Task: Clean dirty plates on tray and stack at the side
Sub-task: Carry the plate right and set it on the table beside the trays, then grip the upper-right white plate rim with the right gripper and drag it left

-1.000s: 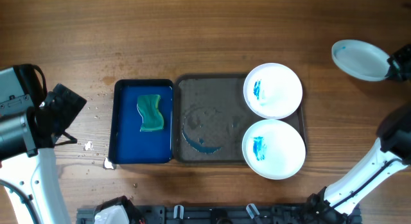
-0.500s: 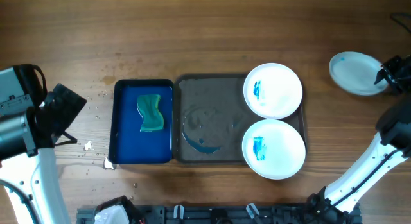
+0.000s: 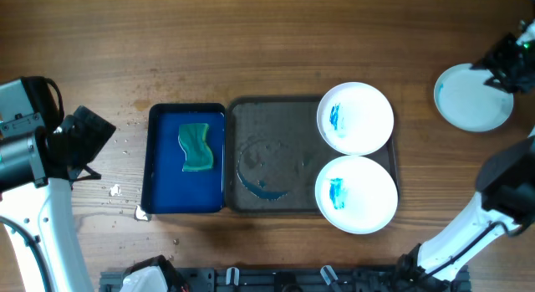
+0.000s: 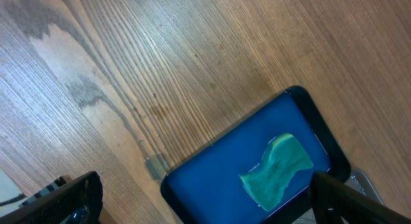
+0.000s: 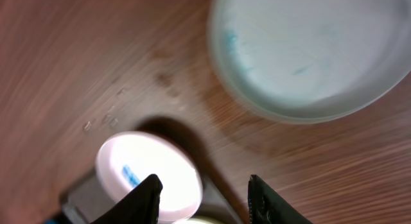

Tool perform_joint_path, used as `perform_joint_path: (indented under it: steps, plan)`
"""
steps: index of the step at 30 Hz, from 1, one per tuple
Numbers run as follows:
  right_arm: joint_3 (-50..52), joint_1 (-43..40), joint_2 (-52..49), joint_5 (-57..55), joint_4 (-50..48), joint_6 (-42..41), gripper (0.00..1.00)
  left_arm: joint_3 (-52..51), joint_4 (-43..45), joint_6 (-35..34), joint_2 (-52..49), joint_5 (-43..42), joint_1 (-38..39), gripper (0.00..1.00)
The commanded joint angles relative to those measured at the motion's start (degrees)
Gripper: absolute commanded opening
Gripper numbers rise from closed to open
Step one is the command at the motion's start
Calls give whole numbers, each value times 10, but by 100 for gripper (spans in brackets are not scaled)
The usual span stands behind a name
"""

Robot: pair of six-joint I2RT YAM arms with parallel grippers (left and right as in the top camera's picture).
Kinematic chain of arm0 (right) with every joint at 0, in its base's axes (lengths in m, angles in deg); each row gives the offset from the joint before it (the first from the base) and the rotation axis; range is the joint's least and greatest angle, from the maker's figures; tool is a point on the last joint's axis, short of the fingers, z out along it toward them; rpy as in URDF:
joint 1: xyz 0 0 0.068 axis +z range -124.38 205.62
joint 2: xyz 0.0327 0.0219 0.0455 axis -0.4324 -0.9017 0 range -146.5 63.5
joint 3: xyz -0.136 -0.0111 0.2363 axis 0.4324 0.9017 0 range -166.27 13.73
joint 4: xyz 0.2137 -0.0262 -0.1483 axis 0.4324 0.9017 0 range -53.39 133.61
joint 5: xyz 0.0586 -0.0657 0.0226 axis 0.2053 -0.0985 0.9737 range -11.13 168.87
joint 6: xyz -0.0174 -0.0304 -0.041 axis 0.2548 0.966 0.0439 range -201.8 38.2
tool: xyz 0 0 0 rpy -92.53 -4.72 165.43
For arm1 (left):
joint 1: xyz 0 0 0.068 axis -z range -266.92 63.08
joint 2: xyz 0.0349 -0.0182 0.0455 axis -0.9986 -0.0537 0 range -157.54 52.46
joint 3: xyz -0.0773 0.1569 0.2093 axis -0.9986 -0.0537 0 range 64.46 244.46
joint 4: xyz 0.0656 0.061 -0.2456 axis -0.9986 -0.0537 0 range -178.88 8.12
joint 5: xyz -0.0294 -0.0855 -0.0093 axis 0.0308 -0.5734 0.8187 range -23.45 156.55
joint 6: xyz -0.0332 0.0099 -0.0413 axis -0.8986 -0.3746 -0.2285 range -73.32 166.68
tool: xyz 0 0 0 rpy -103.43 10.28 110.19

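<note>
The right arm is stretched far out to the right end of the surface (image 3: 251, 41), with its wrist bent downward. The right fingers (image 5: 149, 197) stand apart and there is nothing between them. Just ahead of their tips one white plate (image 5: 308, 51) lies flat on the wood, free from the fingers, with only a faint blue trace on it. Well away from these fingers, toward the middle, the dark tray (image 3: 267, 125) carries a second plate (image 3: 355, 118) and a third plate (image 3: 356, 194) at its right end, each with a blue smear. The left arm is folded back at the left edge, held above the surface. The left fingers (image 4: 70, 198) are spread wide and empty. Ahead of them lies a blue tray (image 4: 212, 166) with a green sponge (image 4: 277, 169) inside.
</note>
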Motion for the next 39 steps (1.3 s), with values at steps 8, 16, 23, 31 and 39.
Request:
perform_joint_path:
  steps: [8, 16, 23, 31, 39]
  plan:
    - [86, 126, 5, -54, -20, 2, 48, 8, 0, -3, -3, -5, -4, 100]
    - [253, 145, 5, -55, -97, 2, 47, 8, 0, -3, -3, -5, -4, 100]
    - [381, 179, 5, -49, -202, 2, 43, 8, 1, -3, -3, -5, -4, 100]
    - [401, 207, 5, -49, -237, -16, 42, 8, 1, -3, -3, -5, -4, 100]
    - [401, 207, 5, -49, -263, -35, 29, 8, 1, -3, -3, -5, -4, 100]
